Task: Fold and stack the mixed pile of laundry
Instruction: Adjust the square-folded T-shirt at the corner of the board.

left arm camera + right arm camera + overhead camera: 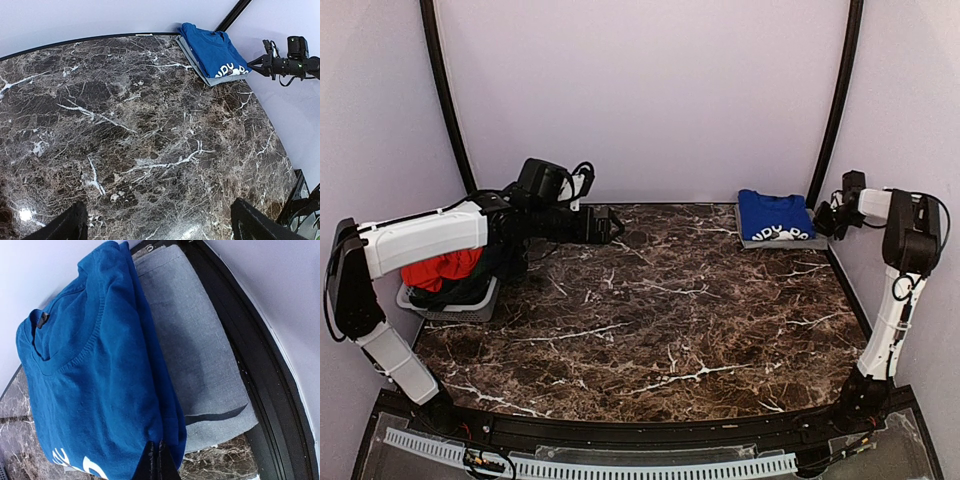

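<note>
Tabletop (650,320) corner holds blue T-shirt (772,213).

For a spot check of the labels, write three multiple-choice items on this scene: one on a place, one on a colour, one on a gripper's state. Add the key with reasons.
1. Where does the blue T-shirt lie?
A. near left corner
B. far right corner
C. middle

2. What colour is the garment on top in the basket?
A. red-orange
B. yellow
C. green

3. How is the right gripper?
A. wide open
B. clamped on the basket
C. shut

Key:
1 B, the top view shows it folded at the far right.
2 A, red-orange cloth shows above the basket's rim.
3 C, its fingertips meet, with no gap, by the T-shirt's edge in the right wrist view.
</note>
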{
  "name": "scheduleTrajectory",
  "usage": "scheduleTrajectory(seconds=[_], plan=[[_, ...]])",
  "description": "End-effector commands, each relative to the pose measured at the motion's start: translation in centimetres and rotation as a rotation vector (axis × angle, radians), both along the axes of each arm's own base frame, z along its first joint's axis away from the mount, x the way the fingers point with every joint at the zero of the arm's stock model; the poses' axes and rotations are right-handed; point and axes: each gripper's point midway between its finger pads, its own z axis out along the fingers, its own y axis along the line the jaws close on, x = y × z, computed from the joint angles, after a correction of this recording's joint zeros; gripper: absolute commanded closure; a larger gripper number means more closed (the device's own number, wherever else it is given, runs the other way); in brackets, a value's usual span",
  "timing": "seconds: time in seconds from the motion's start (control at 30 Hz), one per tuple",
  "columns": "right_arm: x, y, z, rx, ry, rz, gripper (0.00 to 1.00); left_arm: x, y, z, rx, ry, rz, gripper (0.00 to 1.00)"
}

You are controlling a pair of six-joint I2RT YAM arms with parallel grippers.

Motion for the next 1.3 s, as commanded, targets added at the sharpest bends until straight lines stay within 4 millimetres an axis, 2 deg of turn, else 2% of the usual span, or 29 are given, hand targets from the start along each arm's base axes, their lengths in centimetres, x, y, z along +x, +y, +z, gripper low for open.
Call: scheduleTrajectory(seconds=[0.0, 0.13, 0.47, 0.57, 0.73, 0.8, 0.87, 0.9, 1.0, 1.17, 1.27], plan=[[1.4, -1.1, 2.5, -0.042, -0.057, -0.013, 1.0, 0.5, -0.4, 1.0, -0.005, -0.031, -0.006, 0.01], [1.6, -1.6, 2.4, -0.071, -0.034, -0.018, 1.0, 0.5, -0.3, 0.9, -0.003, -0.03, -0.005, 0.01], [-0.1, -2.9, -1.5, -0.152, 0.077, -0.041, 1.0, 0.5, -0.4, 0.7, 0.0, -0.026, -0.004, 0.01], [-0.5, -3.4, -2.5, -0.18, 0.126, -0.04, 0.95, 0.4, -0.2, 1.1, -0.002, -0.031, 0.001, 0.01], [-0.8, -4.4, -2.0, -0.252, 0.165, -0.039, 0.9, 0.3, 0.5, 1.2, 0.007, -0.033, 0.023, 0.01], [-0.6, -4.1, -0.7, -0.251, 0.142, -0.029, 0.85, 0.1, 0.8, 1.4, 0.007, -0.033, 0.031, 0.01], [-0.4, -3.3, 1.3, -0.255, 0.099, -0.011, 0.76, 0.0, 1.1, 1.6, 0.01, -0.034, 0.042, 0.01], [-0.3, -2.7, 2.5, -0.257, 0.072, 0.003, 0.69, 0.1, 1.4, 1.8, 0.013, -0.04, 0.056, 0.01], [-0.1, -0.5, 6.4, -0.249, -0.024, 0.059, 0.41, 0.3, 2.4, 2.2, 0.04, -0.043, 0.086, 0.01], [-0.4, 4.9, 14.5, -0.198, -0.226, 0.189, 0.04, 1.3, 5.5, 2.4, 0.103, -0.024, 0.163, 0.01], [-1.0, 9.4, 18.5, -0.201, -0.304, 0.289, 0.01, 1.9, 7.3, 3.6, 0.12, -0.035, 0.201, 0.01]])
